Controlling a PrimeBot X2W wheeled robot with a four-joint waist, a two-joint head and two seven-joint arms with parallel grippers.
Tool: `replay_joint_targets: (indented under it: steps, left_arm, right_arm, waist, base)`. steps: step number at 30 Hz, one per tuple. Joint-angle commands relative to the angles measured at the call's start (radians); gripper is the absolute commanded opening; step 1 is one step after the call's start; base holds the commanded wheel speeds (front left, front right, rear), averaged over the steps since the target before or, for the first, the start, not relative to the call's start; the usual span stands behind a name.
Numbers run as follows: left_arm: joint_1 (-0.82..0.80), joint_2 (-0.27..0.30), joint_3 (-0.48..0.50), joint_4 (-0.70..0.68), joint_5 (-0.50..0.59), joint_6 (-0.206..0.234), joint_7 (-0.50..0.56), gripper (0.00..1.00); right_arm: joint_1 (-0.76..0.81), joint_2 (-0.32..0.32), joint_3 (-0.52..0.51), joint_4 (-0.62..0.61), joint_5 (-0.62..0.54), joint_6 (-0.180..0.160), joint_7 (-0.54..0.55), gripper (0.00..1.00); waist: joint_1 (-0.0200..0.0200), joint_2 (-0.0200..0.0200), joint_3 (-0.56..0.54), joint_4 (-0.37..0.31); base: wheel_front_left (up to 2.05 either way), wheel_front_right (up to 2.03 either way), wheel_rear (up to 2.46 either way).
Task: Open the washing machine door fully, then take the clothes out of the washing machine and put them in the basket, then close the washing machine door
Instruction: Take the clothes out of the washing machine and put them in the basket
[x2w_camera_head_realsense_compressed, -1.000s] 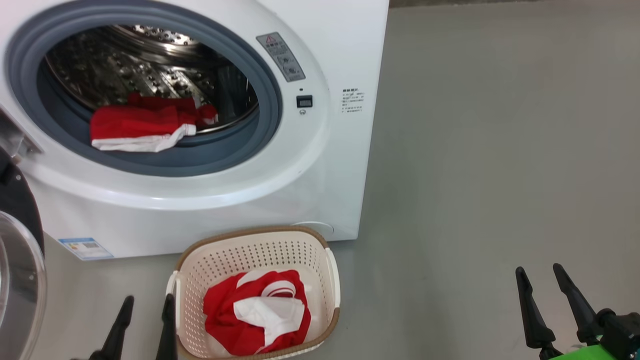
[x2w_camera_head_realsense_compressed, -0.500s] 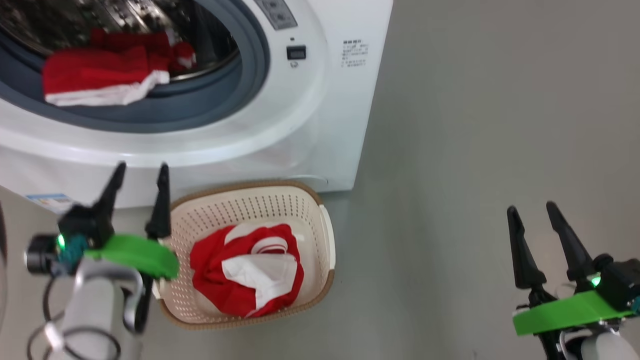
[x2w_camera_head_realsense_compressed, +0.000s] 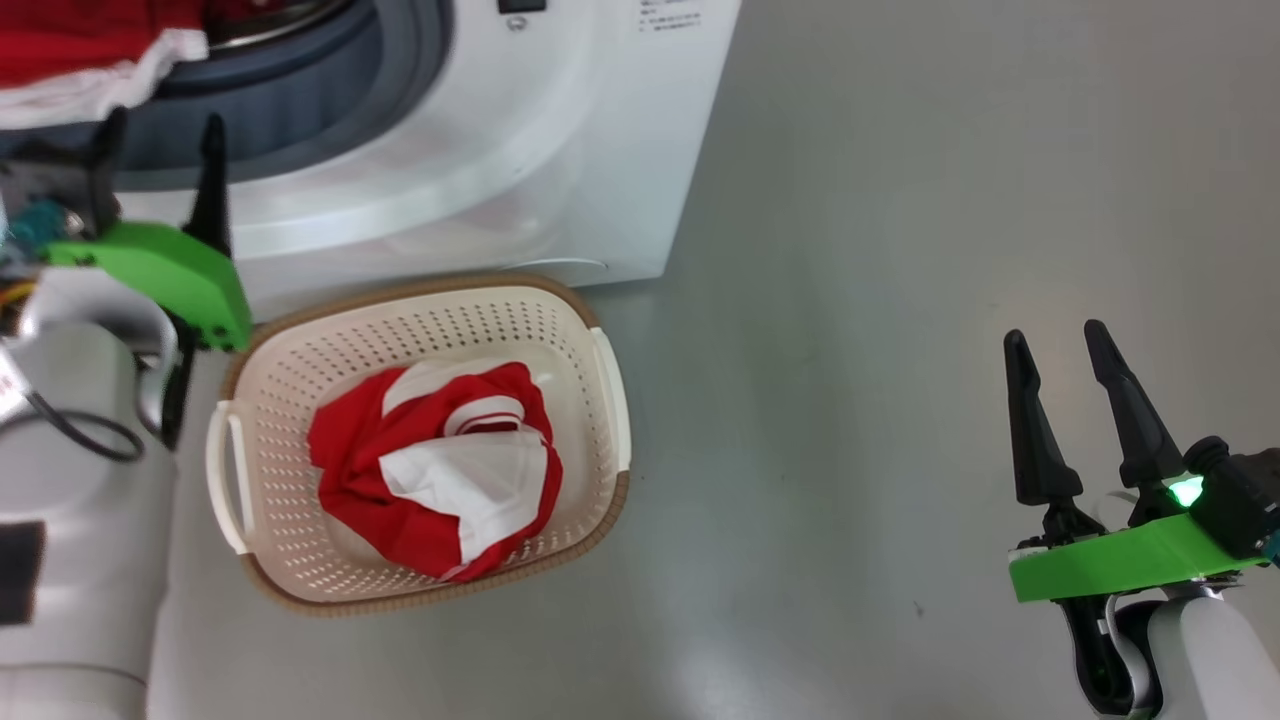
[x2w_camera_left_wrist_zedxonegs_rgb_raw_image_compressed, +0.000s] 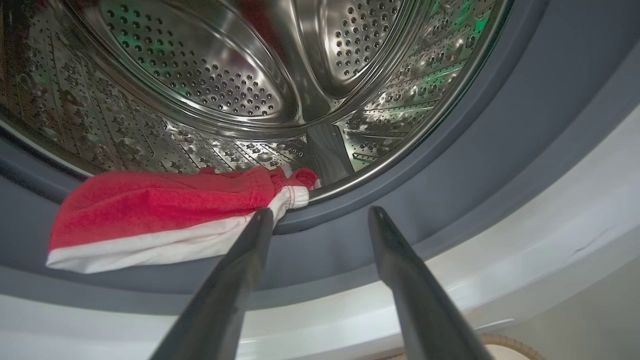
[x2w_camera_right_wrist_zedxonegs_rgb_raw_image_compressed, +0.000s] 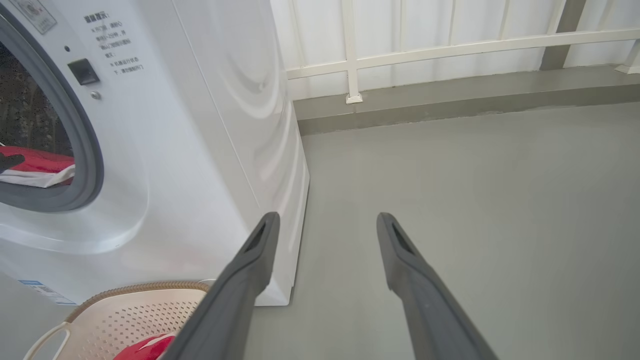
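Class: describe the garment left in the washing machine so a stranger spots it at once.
Find the white washing machine and its grey rubber ring. Over the ring's lower lip lies a red garment with a white hem. Its crumpled twin sits in the basket below; this one lies flat up at the opening.

Smooth grey floor (x2w_camera_head_realsense_compressed: 900, 200), shown across the right of the head view with soft glare at lower centre. At the top of the right wrist view, a raised grey kerb (x2w_camera_right_wrist_zedxonegs_rgb_raw_image_compressed: 450, 102) is seen beneath a white railing (x2w_camera_right_wrist_zedxonegs_rgb_raw_image_compressed: 450, 50) and a pale panelled wall (x2w_camera_right_wrist_zedxonegs_rgb_raw_image_compressed: 425, 20).
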Motion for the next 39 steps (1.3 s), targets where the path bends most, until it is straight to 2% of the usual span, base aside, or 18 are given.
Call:
replay_joint_targets:
  steps: [1,15,30,37,38,39]
  left_arm:
    - [-0.028,0.056,0.015,-0.005,0.010,0.011,-0.002,1.00]
    - [-0.261,0.152,-0.053,0.234,0.077,0.063,-0.006,1.00]
    - [-0.321,0.253,-0.104,0.301,0.109,0.110,0.044,1.00]
    - [-0.333,0.266,-0.117,0.307,0.107,0.128,0.055,1.00]
    - [-0.334,0.267,-0.120,0.308,0.107,0.129,0.056,0.86]
    - [-0.333,0.268,-0.122,0.309,0.107,0.130,0.055,0.77]
  right_arm:
    - [-0.014,-0.005,0.029,-0.022,0.011,0.006,-0.006,1.00]
    - [-0.049,0.009,0.070,-0.026,0.026,0.006,-0.006,1.00]
    - [-0.058,0.010,0.102,-0.030,0.046,0.006,-0.006,1.00]
    - [-0.057,0.010,0.103,-0.032,0.049,0.006,-0.006,1.00]
    - [-0.057,0.010,0.103,-0.032,0.048,0.006,-0.006,1.00]
    - [-0.057,0.010,0.103,-0.032,0.048,0.006,-0.006,1.00]
  waist:
    - [0.0000,-0.0001,0.033,-0.031]
    - [0.0000,-0.0001,0.098,-0.092]
    - [0.0000,-0.0001,0.140,-0.147]
    - [0.0000,-0.0001,0.155,-0.152]
    - [0.0000,-0.0001,0.156,-0.152]
    - [0.0000,-0.0001,0.156,-0.152]
  base:
    - [0.00,0.00,0.00]
    - [0.00,0.00,0.00]
    - [0.00,0.00,0.00]
    - [0.00,0.00,0.00]
    - [0.00,0.00,0.00]
    - [0.00,0.00,0.00]
